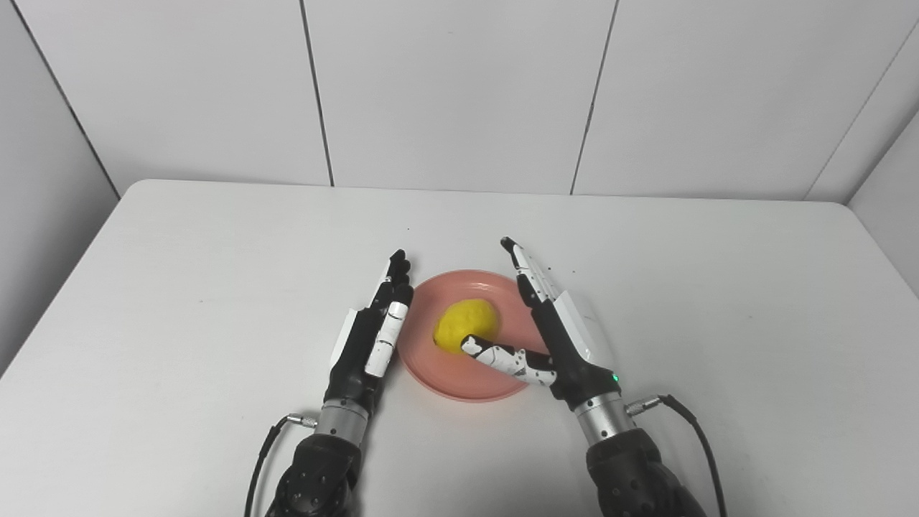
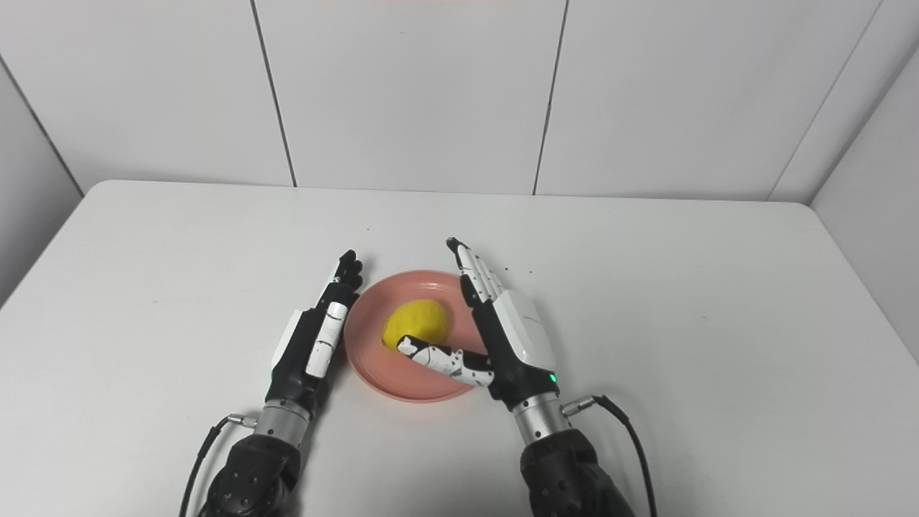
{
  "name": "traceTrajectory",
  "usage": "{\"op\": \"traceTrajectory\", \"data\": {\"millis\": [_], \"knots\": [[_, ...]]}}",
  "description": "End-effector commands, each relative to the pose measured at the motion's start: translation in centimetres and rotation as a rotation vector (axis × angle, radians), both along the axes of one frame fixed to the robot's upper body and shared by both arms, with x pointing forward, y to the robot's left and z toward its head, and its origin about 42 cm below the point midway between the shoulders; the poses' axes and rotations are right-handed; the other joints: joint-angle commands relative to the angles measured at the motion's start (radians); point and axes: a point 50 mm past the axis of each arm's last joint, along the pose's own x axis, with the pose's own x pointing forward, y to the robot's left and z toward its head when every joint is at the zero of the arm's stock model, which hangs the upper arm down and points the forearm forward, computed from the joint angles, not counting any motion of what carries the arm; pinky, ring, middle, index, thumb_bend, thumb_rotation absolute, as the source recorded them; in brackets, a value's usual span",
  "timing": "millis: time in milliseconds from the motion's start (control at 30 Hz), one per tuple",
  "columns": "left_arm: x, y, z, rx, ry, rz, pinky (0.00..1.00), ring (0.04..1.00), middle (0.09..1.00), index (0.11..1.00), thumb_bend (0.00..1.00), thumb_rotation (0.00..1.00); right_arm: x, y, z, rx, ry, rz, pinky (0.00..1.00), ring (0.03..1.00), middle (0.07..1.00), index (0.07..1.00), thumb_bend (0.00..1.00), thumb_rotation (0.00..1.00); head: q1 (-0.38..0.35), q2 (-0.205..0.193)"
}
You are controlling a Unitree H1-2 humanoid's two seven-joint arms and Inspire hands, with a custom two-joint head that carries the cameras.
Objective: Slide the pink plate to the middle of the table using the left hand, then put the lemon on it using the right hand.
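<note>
your right hand (image 1: 556, 337) is spread open, thumb touching the lemon (image 1: 467, 324) on the pink plate (image 1: 459, 384); left hand (image 1: 370, 337) flat, fingers extended, beside its rim.

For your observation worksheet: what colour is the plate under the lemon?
Pink: the plate shows best in the right eye view.

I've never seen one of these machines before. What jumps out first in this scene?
A bright yellow lemon sits on a pink plate near the middle of a white table. Two black-and-white robot hands flank the plate with fingers stretched out: the left hand beside its left rim, the right hand over its right side, its thumb reaching toward the lemon. Neither grips anything.
</note>
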Motion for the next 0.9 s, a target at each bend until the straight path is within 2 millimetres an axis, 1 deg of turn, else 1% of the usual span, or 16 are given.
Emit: {"op": "traceTrajectory", "data": {"millis": [0,67,200,233,400,567,767,867], "knots": [[-0.4,0.4,-1.3,0.001,0.019,0.031,1.00,1.000,1.000,1.000,0.69,1.00,0.2,0.1,1.5,0.106,-0.076,-0.003,0.94,0.982,0.999,0.996,0.68,0.90,-0.001,0.000],[-0.3,0.6,-1.2,0.005,0.018,0.040,1.00,1.000,1.000,1.000,0.70,1.00,0.1,-0.5,1.3,0.143,-0.054,-0.018,0.94,0.987,1.000,0.999,0.63,0.90,-0.002,0.001],[-0.2,1.0,-1.2,0.022,0.012,0.061,1.00,1.000,1.000,1.000,0.68,1.00,0.4,-1.3,0.7,0.207,-0.007,-0.053,0.96,0.999,1.000,0.999,0.61,0.95,-0.007,-0.002],[-0.1,1.1,-1.1,0.023,0.011,0.065,1.00,1.000,1.000,1.000,0.68,1.00,0.5,-1.5,0.6,0.215,0.001,-0.057,0.97,1.000,1.000,1.000,0.62,0.99,-0.007,-0.002],[0.1,1.5,-1.2,-0.008,0.017,0.080,1.00,1.000,1.000,1.000,0.69,1.00,0.8,-2.2,-0.3,0.258,0.036,-0.096,0.98,1.000,1.000,0.999,0.65,1.00,-0.012,-0.001],[0.1,1.7,-1.2,-0.002,0.016,0.085,1.00,1.000,1.000,1.000,0.70,1.00,0.8,-2.0,-0.9,0.356,0.099,-0.079,1.00,1.000,1.000,1.000,0.62,1.00,-0.017,-0.001],[-0.1,1.7,-1.2,-0.007,0.019,0.080,1.00,1.000,1.000,1.000,0.71,1.00,0.6,-1.7,-1.8,0.446,0.170,-0.081,1.00,1.000,1.000,1.000,0.67,1.00,-0.021,0.001],[-0.1,1.7,-1.2,-0.006,0.020,0.076,1.00,1.000,1.000,1.000,0.70,1.00,0.6,-1.7,-2.2,0.490,0.182,-0.068,1.00,1.000,1.000,1.000,0.64,1.00,-0.020,0.003]]}}
